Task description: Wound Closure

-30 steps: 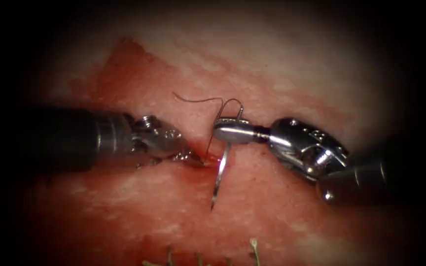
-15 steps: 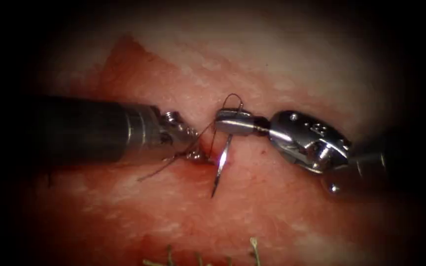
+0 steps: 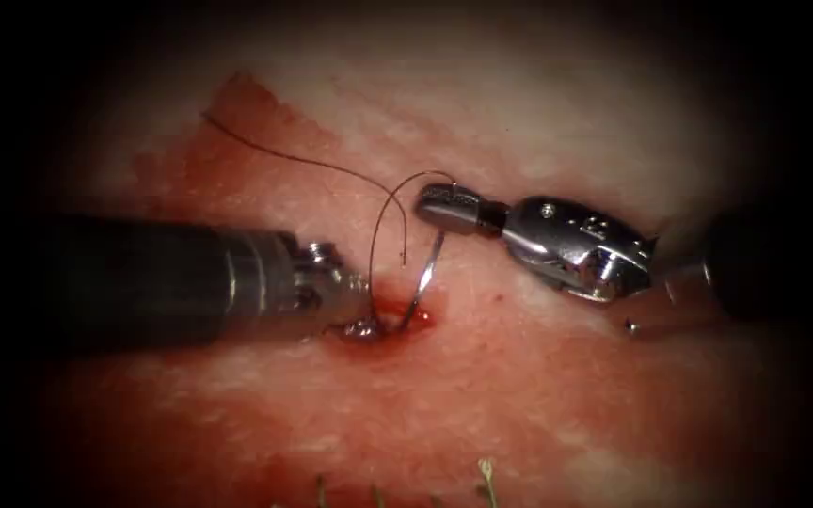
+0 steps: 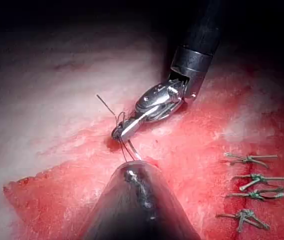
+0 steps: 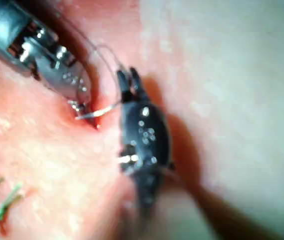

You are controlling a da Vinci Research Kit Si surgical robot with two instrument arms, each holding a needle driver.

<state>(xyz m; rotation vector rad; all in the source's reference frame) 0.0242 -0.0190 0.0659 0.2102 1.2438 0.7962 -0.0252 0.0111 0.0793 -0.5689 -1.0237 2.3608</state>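
Endoscope view: right tool (image 3: pixel 428 199) clamped on the needle (image 3: pixel 422 279) near its thread end, fingers together around it. Needle slanting down to the cut (image 3: pixel 383 323), tip sunk in the tissue (image 3: pixel 519 395) amid red fluid (image 3: pixel 397 310). Left tool (image 3: pixel 361 325) pressed at the same spot (cannot tell its hold). Thread (image 3: pixel 378 221) looping up and trailing off left.

Left wrist view: right tool (image 4: pixel 118 133) gripping needle (image 4: pixel 134 151), stitches (image 4: pixel 251 190) well apart.

Right wrist view: left tool (image 5: pixel 81 111) touching needle (image 5: pixel 99 113) beside right tool (image 5: pixel 129 80).
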